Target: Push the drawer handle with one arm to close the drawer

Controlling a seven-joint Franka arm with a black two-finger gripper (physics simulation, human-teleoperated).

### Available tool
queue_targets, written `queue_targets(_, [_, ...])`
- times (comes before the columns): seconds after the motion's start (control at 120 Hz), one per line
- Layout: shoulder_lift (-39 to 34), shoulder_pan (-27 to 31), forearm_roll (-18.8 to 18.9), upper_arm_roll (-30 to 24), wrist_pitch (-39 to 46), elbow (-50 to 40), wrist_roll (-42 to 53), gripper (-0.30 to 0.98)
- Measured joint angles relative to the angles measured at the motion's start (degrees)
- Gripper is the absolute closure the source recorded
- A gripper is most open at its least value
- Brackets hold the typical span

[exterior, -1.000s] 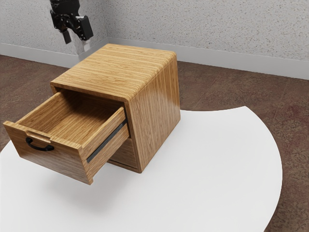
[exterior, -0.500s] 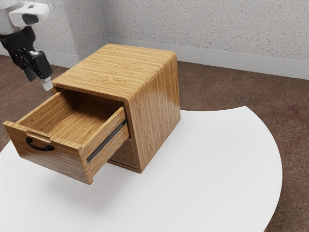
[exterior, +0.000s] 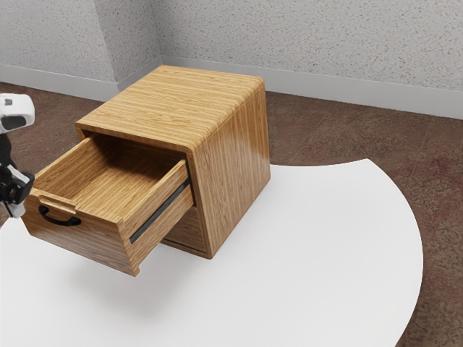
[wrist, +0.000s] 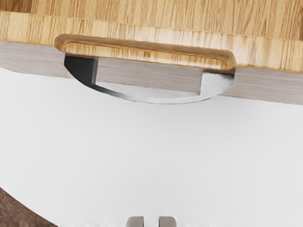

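1. Here's the end effector (exterior: 14,207), at the exterior view's far left, partly cut off by its edge, fingertips pointing down by the drawer's front.
2. Over to the wrist view: two gray fingertips of the end effector (wrist: 151,221) stand narrowly apart, worktop between them, and nothing is gripped!
3. The curved black handle (exterior: 61,223) sits on the outer face of the front panel (exterior: 87,242); the fingertips are out in front of it, apart from it, with no contact.
4. Above the handle, a shallow notch (wrist: 147,51) is cut into the panel's top edge.
5. And the upper drawer (exterior: 119,184) is wide open, pulled out toward the exterior view's near left, its inside bare wood, a dark slide rail (exterior: 160,212) along its side.
6. Beneath it, the lower drawer (exterior: 187,230) sits in the wooden cabinet (exterior: 235,159).
7. That cabinet stands upright on the white, round-edged worktop (exterior: 311,238).
8. Farther out, brown floor (exterior: 340,137), then a pale baseboard (exterior: 325,94) and a speckled wall (exterior: 304,43) on the far side.
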Motion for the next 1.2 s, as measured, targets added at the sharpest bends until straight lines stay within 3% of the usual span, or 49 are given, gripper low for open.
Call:
queue_targets(0.5, [4.33, 0.77, 0.98, 1.16, 8.30, -7.13, -8.63, 0.78])
queue_targets(0.808, [5.56, 0.77, 2.96, 1.16, 12.91, -8.85, -6.68, 0.79])
queue_targets(1.2, [13.13, 0.60, 3.31, 1.09, 19.96, -7.01, -2.18, 0.78])
